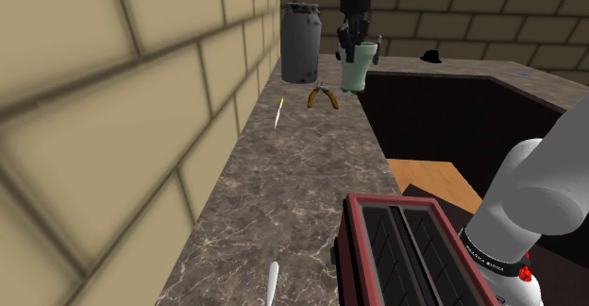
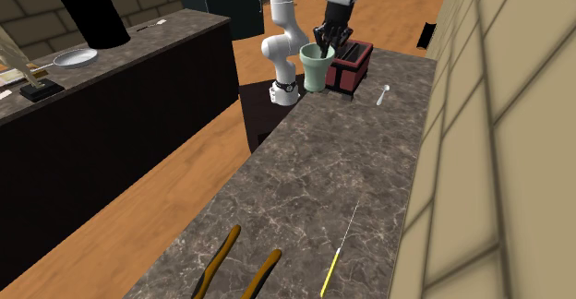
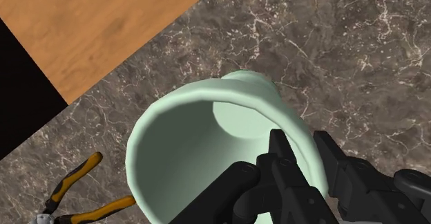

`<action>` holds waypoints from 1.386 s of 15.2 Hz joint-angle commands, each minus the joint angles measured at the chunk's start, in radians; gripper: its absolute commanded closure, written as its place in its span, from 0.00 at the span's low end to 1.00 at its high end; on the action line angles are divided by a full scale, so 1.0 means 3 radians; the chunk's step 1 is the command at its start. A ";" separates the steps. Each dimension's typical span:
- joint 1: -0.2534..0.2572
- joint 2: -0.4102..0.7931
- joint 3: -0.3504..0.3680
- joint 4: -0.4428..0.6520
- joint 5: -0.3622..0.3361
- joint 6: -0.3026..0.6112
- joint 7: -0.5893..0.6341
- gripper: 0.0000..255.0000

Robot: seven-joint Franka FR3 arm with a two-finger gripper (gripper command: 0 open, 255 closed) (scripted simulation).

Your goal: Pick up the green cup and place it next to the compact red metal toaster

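Pale green cup [image 3: 193,140] is pinched at the rim wall by gripper [image 3: 298,145], one finger inside. Judged light, rigid, smooth: slip-prone.

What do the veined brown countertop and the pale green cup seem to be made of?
The veined brown countertop looks like stone, perhaps marble: pale branching veins. The pale green tapered cup is smooth, plain and matte; plastic or ceramic, cannot tell.
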 commanded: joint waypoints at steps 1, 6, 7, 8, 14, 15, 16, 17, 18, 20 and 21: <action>0.0065 -0.0085 0.0102 -0.0091 0.0030 -0.0012 0.0170 1.00; 0.0219 -0.0194 0.0358 -0.0183 0.0125 -0.0073 0.0570 1.00; 0.0249 -0.0206 0.0411 -0.0190 0.0145 -0.0085 0.0651 1.00; 0.0279 -0.0214 0.0464 -0.0193 0.0167 -0.0096 0.0732 1.00; 0.0460 -0.0185 0.0790 -0.0133 0.0289 -0.0165 0.1231 1.00; 0.0490 -0.0168 0.0845 -0.0110 0.0307 -0.0175 0.1316 1.00; 0.0520 -0.0146 0.0900 -0.0083 0.0323 -0.0186 0.1402 1.00; 0.0550 -0.0121 0.0956 -0.0052 0.0339 -0.0197 0.1488 1.00; 0.0579 -0.0092 0.1013 -0.0017 0.0353 -0.0207 0.1575 1.00; 0.0640 -0.0022 0.1127 0.0064 0.0374 -0.0228 0.1753 1.00; 0.0670 0.0019 0.1184 0.0111 0.0382 -0.0239 0.1843 1.00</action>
